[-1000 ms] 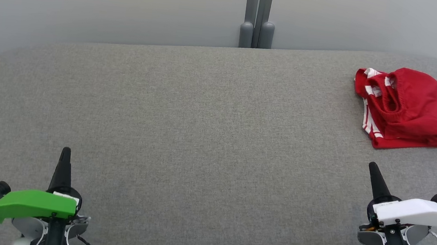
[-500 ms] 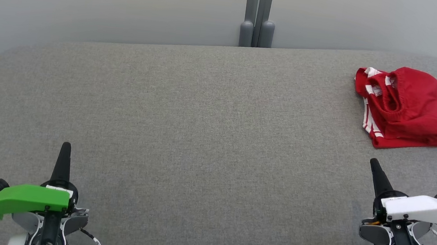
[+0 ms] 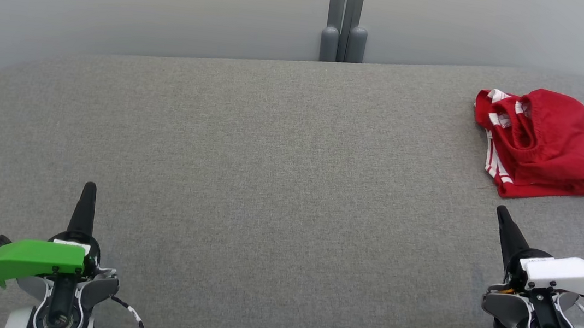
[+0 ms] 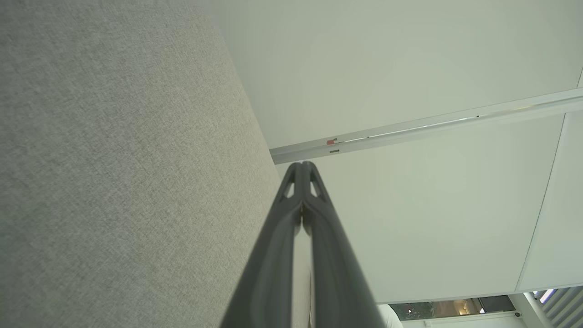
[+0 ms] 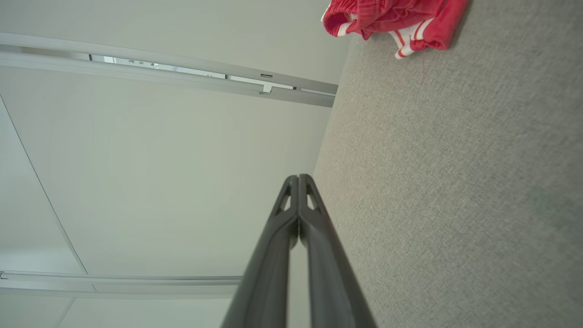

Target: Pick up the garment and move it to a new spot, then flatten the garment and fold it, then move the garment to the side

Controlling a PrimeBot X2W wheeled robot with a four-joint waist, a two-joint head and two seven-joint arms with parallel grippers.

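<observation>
The garment (image 3: 552,147) is red with white stripes and lies folded at the far right of the grey fabric surface (image 3: 278,184); its striped edge also shows in the right wrist view (image 5: 391,20). My right gripper (image 3: 502,213) is shut and empty, a short way in front of the garment and apart from it; its fingertips (image 5: 299,178) meet. At the lower left my left gripper (image 3: 90,186) is shut with nothing in it, far from the garment, its tips (image 4: 302,165) pressed together.
A pale wall with a grey vertical post (image 3: 346,19) stands behind the surface's far edge. The surface's corners are rounded at the left and right. Its wide middle stretch lies between my two grippers.
Both grippers have shifted slightly up the head view, the left one a little more. The garment has not moved.
</observation>
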